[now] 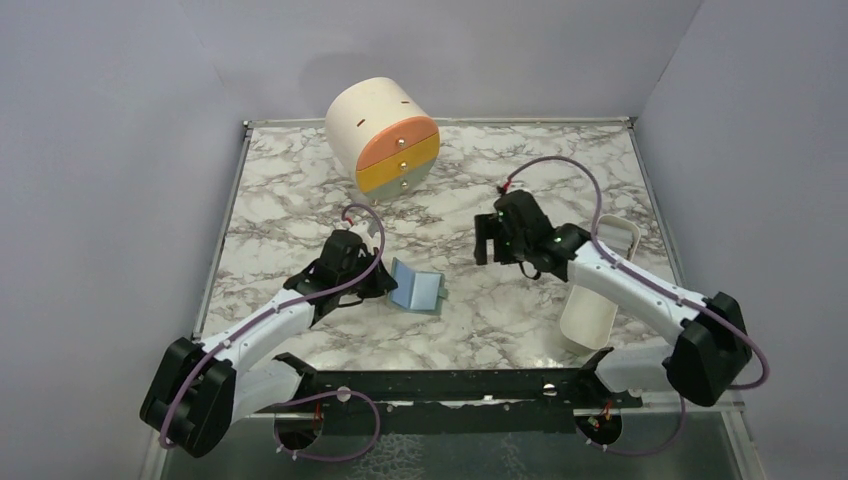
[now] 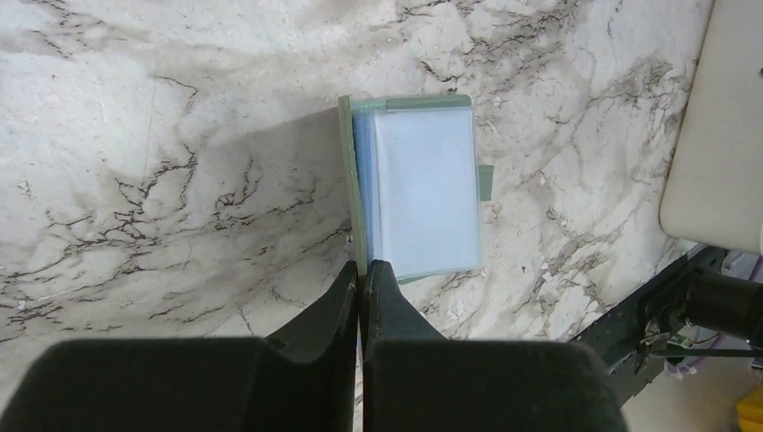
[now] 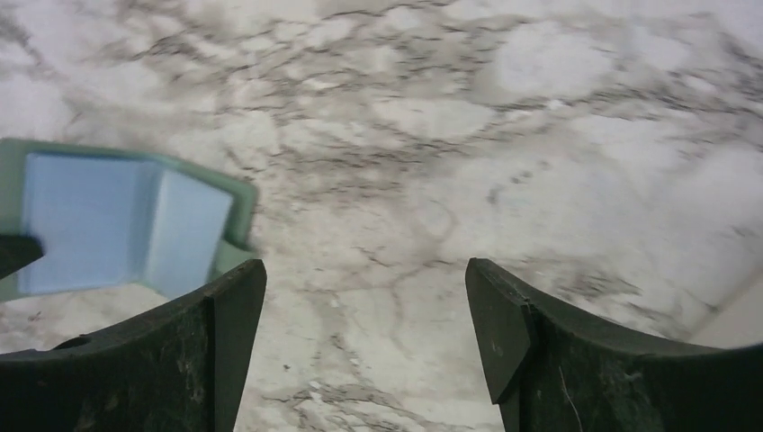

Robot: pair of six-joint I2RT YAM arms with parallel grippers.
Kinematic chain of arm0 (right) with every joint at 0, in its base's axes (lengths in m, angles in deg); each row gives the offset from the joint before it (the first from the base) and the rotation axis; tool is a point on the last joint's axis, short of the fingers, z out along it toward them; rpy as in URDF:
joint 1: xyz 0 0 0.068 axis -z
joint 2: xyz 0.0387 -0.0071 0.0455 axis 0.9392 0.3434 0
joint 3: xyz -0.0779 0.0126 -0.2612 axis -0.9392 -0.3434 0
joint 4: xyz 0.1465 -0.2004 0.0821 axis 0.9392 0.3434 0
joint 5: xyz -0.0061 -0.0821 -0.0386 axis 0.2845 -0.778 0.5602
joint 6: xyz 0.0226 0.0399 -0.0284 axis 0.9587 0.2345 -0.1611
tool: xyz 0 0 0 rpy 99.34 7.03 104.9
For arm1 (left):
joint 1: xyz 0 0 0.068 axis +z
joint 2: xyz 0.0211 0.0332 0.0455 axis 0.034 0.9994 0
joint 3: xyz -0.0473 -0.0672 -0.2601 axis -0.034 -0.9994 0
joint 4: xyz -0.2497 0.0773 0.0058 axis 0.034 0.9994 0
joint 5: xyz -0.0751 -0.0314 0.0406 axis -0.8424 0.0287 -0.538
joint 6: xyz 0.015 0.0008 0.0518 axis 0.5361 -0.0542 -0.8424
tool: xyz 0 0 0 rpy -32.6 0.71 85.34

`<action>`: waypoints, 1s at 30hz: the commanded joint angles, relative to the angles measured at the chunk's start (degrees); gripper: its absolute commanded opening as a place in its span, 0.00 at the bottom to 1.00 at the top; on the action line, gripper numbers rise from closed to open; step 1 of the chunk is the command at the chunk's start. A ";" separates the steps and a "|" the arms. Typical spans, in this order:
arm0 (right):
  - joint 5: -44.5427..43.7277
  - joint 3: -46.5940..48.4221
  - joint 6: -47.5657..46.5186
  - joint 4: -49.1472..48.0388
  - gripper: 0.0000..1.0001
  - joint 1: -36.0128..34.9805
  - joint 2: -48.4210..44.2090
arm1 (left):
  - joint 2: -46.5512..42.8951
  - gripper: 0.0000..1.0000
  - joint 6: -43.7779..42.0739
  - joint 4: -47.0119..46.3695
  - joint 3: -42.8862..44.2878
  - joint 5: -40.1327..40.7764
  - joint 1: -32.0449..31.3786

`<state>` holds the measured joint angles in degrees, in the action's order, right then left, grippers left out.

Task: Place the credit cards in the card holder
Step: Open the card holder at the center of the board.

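Note:
The card holder point(image 1: 417, 289), a sage-green bifold wallet with pale blue lining, lies open on the marble table, left of centre. It also shows in the left wrist view point(image 2: 423, 193) and the right wrist view point(image 3: 126, 220). My left gripper point(image 1: 385, 281) is shut on the edge of the wallet's left flap point(image 2: 364, 270), which stands upright while the other flap lies flat. My right gripper point(image 1: 487, 246) is open and empty point(image 3: 364, 279), hovering over bare table to the right of the wallet. The credit cards are in view in the far end of the white tray.
A cream cylinder with orange, yellow and grey drawers point(image 1: 385, 135) stands at the back centre. A long white tray point(image 1: 600, 290) lies under the right arm near the right edge, and shows in the left wrist view point(image 2: 720, 135). A black rail runs along the near edge.

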<state>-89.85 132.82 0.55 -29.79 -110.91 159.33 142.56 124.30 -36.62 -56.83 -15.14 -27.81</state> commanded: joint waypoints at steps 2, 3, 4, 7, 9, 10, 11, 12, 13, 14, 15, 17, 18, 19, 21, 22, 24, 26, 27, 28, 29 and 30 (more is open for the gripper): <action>-9.10 -5.01 3.94 8.18 0.86 8.08 -8.47 | -1.85 0.00 -1.29 1.77 1.65 -1.75 -0.04; -9.15 -5.74 4.02 8.22 0.86 10.03 -9.49 | -1.88 0.00 -1.33 1.75 1.61 -1.89 -0.08; -9.76 -6.31 4.30 8.49 0.86 11.56 -10.21 | -1.95 0.00 -1.51 1.85 1.63 -2.03 -0.09; -14.01 -7.52 5.41 8.52 0.86 13.25 -11.82 | -2.35 0.00 -1.57 1.66 1.38 -2.12 -0.04; -16.64 -8.46 6.97 8.28 0.86 13.58 -12.88 | -2.51 0.00 -1.36 1.51 1.24 -2.08 -0.11; -18.43 -8.87 7.83 8.24 0.86 13.98 -13.36 | -2.64 0.00 -1.40 1.46 1.24 -2.05 -0.04; -20.05 -9.26 8.70 8.40 0.86 14.41 -13.70 | -2.61 0.00 -1.30 1.38 1.27 -2.11 -0.11; -21.26 -9.48 9.81 8.74 0.86 15.12 -13.96 | -2.61 0.00 -1.29 1.47 1.30 -2.17 -0.06; -22.14 -9.54 10.58 9.07 0.86 15.84 -14.13 | -2.67 0.00 -1.26 1.60 1.42 -2.35 -0.04; -22.99 -9.48 11.14 9.47 0.85 16.46 -14.18 | -2.64 0.00 -1.31 1.64 1.48 -2.57 -0.10; -23.85 -9.52 11.56 9.75 0.85 17.00 -14.18 | -2.71 0.00 -1.29 1.64 1.43 -2.71 -0.04; -25.98 -9.57 12.26 10.26 0.88 18.19 -13.74 | -3.06 0.00 -1.29 1.49 1.26 -2.83 -0.04; -25.94 -9.77 11.49 9.78 0.92 18.88 -13.41 | -3.22 0.00 -1.28 1.22 1.00 -2.71 -0.05; -25.14 -9.74 11.30 9.76 0.94 20.07 -13.02 | -3.39 0.00 -1.13 0.93 0.72 -2.66 -0.04; -23.32 -9.80 12.36 9.97 0.95 22.57 -12.89 | -3.53 0.00 -0.70 0.56 0.41 -3.22 -0.04; -22.40 -10.29 12.65 9.64 0.95 23.70 -13.40 | -3.58 0.00 -0.70 0.38 0.40 -3.53 -0.06; -21.02 -11.58 13.01 8.59 0.95 25.45 -14.60 | -3.64 0.00 -0.70 0.38 0.31 -3.84 -0.08; -19.47 -12.53 12.78 7.40 0.95 26.58 -15.03 | -3.61 0.00 -0.70 0.40 0.41 -3.75 -0.04; -18.17 -13.06 12.79 6.76 0.95 27.17 -14.90 | -3.63 0.00 -0.70 0.48 0.56 -3.71 -0.04; -16.63 -13.51 12.82 6.12 0.95 27.83 -14.60 | -3.61 0.00 -0.70 0.48 0.57 -3.71 -0.04; -14.69 -13.83 12.95 5.66 0.95 28.46 -14.24 | -3.66 0.00 -0.70 0.37 0.52 -3.65 -0.04; -13.76 -13.89 13.22 5.49 0.94 28.74 -13.77 | -3.64 0.00 -0.59 0.27 0.57 -3.56 -0.08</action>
<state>-108.80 119.95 12.05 -21.33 -83.65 145.53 140.09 123.56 -34.59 -56.77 -17.24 -27.81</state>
